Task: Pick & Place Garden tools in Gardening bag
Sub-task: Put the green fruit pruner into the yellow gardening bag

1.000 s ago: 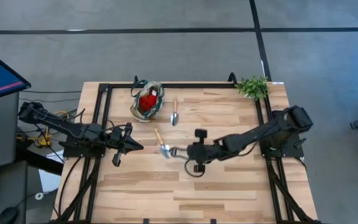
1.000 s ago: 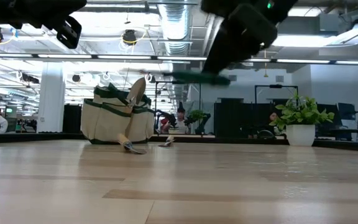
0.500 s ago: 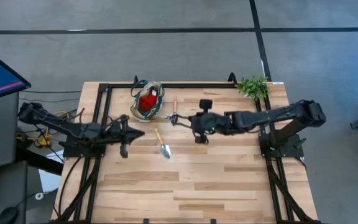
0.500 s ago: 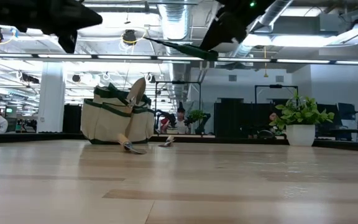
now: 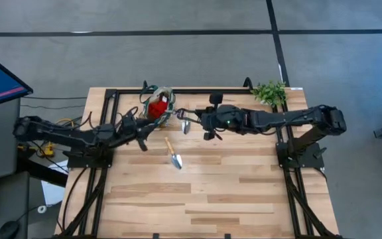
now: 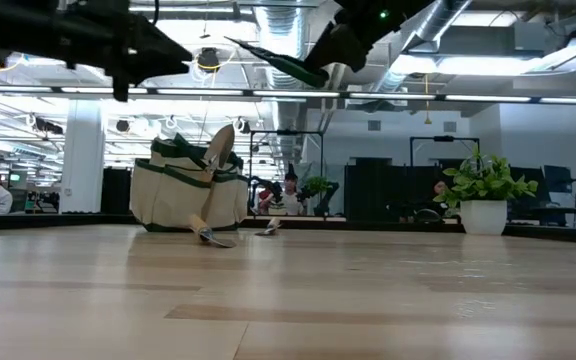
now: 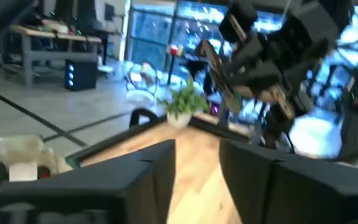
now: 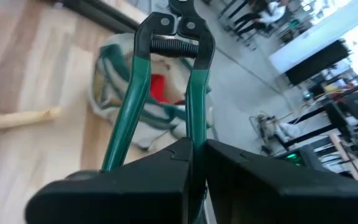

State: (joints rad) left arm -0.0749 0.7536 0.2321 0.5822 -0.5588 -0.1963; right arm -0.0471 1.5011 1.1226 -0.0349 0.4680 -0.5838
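Note:
The beige gardening bag (image 5: 156, 110) with green trim stands near the table's far edge, a red piece (image 5: 155, 107) inside it; it also shows in the low view (image 6: 188, 192). My right gripper (image 5: 199, 119) is shut on green-handled pruning shears (image 8: 166, 81), high above the table just right of the bag. One wooden-handled trowel (image 5: 173, 153) lies flat mid-table. Another trowel (image 5: 186, 125) lies below the shears. My left gripper (image 5: 142, 130) is open and empty, raised, close to the bag's near left side. My right gripper pinches one of the shears' two green handles (image 8: 191, 134) between its two fingers, toward the handles' free ends. The fingers come level from the table's right and lie along the shears. The shears (image 6: 278, 62) are lifted clear, blades pointing at the bag, tip slightly raised.
A leafy plant in a white pot (image 5: 269, 92) stands at the far right corner. Black frame rails (image 5: 108, 113) run along the table's left, right and far sides. The near half of the wooden table (image 5: 197, 199) is bare.
My right gripper has carried the shears from mid-table toward the far edge, to just right of the bag, rising as it went. My left gripper has moved toward the far edge and rightward, up to the bag. The trowels and bag have stayed put.

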